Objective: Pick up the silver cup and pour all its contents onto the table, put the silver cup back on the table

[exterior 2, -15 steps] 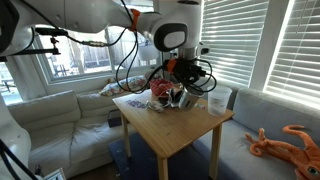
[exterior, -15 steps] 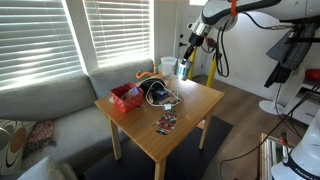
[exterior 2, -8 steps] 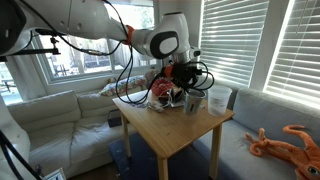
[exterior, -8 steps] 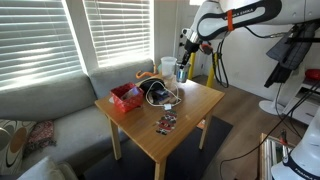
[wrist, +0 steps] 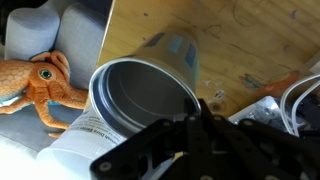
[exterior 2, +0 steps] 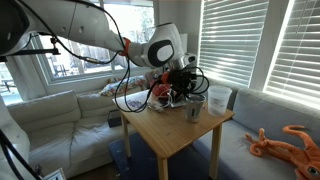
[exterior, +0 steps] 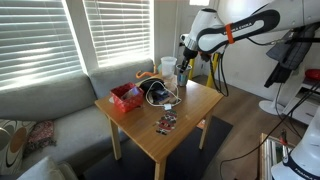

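The silver cup (wrist: 145,95) fills the wrist view, and its inside shows only bare grey metal. My gripper (wrist: 198,112) is shut on its rim, black fingers meeting at the near edge. In both exterior views the cup (exterior: 181,73) (exterior 2: 194,108) hangs from the gripper (exterior: 183,64) (exterior 2: 190,92) at the table's far corner, at or just above the table top; I cannot tell whether it touches. The light-wood table (exterior: 195,100) (exterior 2: 170,135) (wrist: 260,40) lies under it.
A whitish plastic cup (exterior: 168,67) (exterior 2: 218,100) (wrist: 80,148) stands right beside the silver cup. A red basket (exterior: 125,97), a white cable and small colourful items (exterior: 165,123) lie on the table. An orange octopus toy (wrist: 40,85) (exterior 2: 285,140) lies on the grey sofa (exterior: 50,100).
My gripper has come almost straight down over the table's far corner. The silver cup sits lower, next to the plastic cup.
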`<state>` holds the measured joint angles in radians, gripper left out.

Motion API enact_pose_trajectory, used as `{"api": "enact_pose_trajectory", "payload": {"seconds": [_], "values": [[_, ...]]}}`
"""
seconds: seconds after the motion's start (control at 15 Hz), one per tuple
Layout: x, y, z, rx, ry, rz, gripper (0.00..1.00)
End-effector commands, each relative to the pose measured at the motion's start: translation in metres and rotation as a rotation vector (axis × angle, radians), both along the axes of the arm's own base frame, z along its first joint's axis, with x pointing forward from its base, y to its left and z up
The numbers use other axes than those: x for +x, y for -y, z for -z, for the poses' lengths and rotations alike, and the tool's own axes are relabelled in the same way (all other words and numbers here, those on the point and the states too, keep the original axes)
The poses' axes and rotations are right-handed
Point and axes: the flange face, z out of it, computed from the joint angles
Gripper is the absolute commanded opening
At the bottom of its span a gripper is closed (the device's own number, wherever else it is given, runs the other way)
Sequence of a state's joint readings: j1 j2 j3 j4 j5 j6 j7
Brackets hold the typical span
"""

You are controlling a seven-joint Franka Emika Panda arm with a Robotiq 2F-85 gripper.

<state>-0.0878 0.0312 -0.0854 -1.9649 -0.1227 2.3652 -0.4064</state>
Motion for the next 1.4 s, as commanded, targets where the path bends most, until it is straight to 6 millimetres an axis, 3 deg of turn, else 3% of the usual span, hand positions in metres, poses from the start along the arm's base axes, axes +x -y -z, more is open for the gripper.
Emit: {"api": "enact_pose_trajectory", "payload": {"seconds": [0.0,0.13,0.27,0.67,1.07,1.13,1.33], "values": [[-0.013,-0.009,-0.002,-0.030,0.009,0.024,0.31],[-0.019,-0.011,-0.009,-0.008,0.006,0.015,0.43],[-0.029,-0.011,-0.029,0.019,0.027,0.008,0.57],[-0.087,-0.019,-0.102,0.083,-0.052,0.043,0.98],[-0.139,-0.033,-0.143,0.141,-0.098,0.002,1.00],[-0.123,-0.030,-0.139,0.105,-0.091,0.038,1.00],[-0.133,-0.032,-0.148,0.118,-0.090,0.022,1.00]]}}
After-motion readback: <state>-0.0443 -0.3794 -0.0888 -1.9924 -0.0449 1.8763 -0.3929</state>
